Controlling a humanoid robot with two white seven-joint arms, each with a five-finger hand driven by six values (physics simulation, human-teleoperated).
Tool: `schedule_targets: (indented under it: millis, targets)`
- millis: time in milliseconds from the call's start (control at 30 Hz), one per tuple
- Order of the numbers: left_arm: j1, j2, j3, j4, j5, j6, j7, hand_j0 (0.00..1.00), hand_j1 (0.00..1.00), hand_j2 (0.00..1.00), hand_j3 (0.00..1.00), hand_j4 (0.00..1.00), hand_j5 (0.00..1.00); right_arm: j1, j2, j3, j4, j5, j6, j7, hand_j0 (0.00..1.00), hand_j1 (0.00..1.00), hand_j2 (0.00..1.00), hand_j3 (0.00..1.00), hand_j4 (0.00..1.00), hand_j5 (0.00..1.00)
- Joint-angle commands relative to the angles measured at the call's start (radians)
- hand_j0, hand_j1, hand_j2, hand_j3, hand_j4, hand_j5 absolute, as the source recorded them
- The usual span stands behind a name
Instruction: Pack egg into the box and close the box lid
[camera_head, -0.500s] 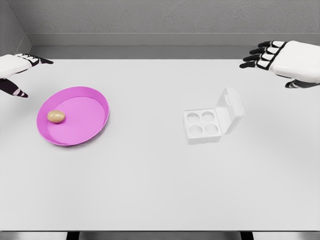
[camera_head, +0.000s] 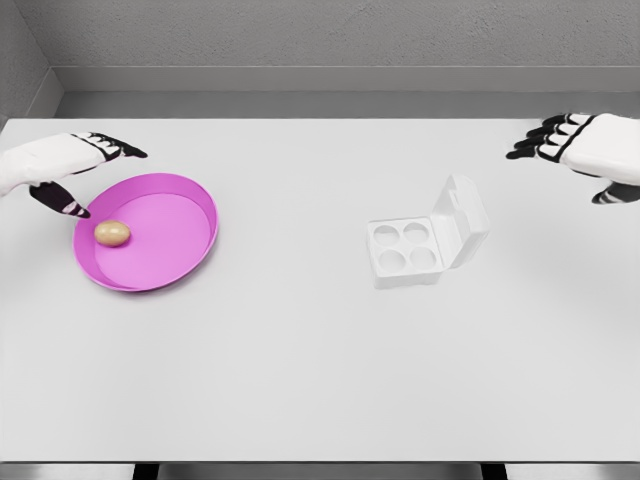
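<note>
Hovering at the pink plate's (camera_head: 190, 195) far-left rim, the left hand (camera_head: 55, 165) is spread, grasping nothing, thumb just above the egg (camera_head: 112, 233). The egg lies in the plate, long axis roughly left-right. The box (camera_head: 405, 250) sits lid raised; the right hand (camera_head: 590, 150) hangs unclenched, far right.

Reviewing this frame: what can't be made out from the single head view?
- Left hand: wrist and arm cut off by the picture's left edge.
- Right hand: palm side and arm cut off by the right edge.
- Box: the raised lid's outer face turns away from the camera; any latch is too small to see.
- Egg: its underside and contact with the pink plate are hidden.
- Table: supports cropped by the picture's bottom.
</note>
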Motion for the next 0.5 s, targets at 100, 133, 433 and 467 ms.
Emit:
schedule_targets:
  millis: [100,133,433,467]
  targets:
    - [-0.005,0.029,-0.063,-0.009,0.005,0.002,-0.004,1.00,1.00,1.00,1.00,1.00,1.00,0.014,-0.005,0.003,0.014,-0.004,0.003,-0.001,1.00,1.00,1.00,1.00,1.00,1.00]
    - [-0.011,0.026,-0.101,-0.046,0.003,0.002,-0.006,1.00,1.00,1.00,1.00,1.00,1.00,0.014,-0.005,0.003,0.014,-0.004,0.003,-0.001,1.00,1.00,1.00,1.00,1.00,1.00]
    - [0.008,0.027,-0.137,-0.072,-0.003,0.002,-0.006,1.00,1.00,1.00,1.00,1.00,1.00,0.014,-0.005,0.002,0.014,-0.005,0.003,-0.001,1.00,1.00,1.00,1.00,1.00,1.00]
    - [0.008,0.027,-0.137,-0.075,-0.003,0.002,-0.006,1.00,1.00,1.00,1.00,1.00,1.00,0.023,-0.005,0.005,0.014,-0.004,0.003,-0.001,1.00,1.00,1.00,1.00,1.00,1.00]
